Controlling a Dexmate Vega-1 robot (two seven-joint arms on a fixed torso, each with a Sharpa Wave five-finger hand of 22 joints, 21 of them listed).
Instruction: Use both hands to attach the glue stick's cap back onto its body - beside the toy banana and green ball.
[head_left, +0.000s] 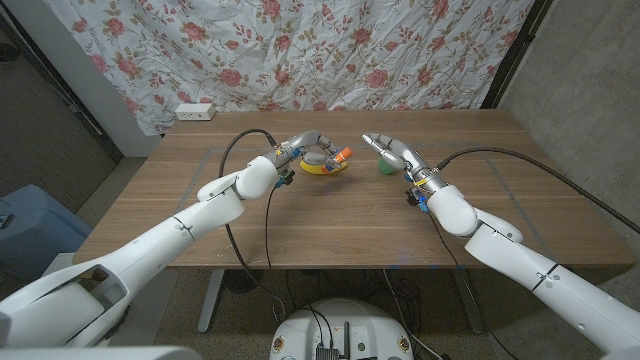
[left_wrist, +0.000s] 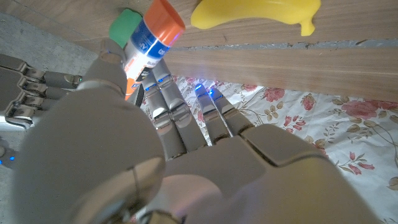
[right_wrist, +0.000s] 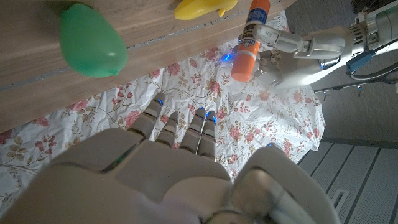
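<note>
My left hand (head_left: 303, 146) (left_wrist: 186, 155) holds the glue stick (head_left: 338, 157) (left_wrist: 148, 42) just above the yellow toy banana (head_left: 325, 169) (left_wrist: 255, 14). The stick has a white and blue label and is orange at both ends. The right wrist view shows the glue stick (right_wrist: 251, 38) in the left hand (right_wrist: 298, 53), over the banana (right_wrist: 199, 7). The green ball (head_left: 385, 166) (right_wrist: 90, 40) (left_wrist: 124, 25) lies right of the banana. My right hand (head_left: 392, 152) (right_wrist: 186, 180) hovers over the ball with fingers stretched toward the stick and nothing in it.
The wooden table (head_left: 330, 230) has bare room in front of both hands. A white power strip (head_left: 194, 112) lies at its back left corner. A floral curtain (head_left: 300, 50) hangs behind. Black cables (head_left: 268, 215) trail from both wrists.
</note>
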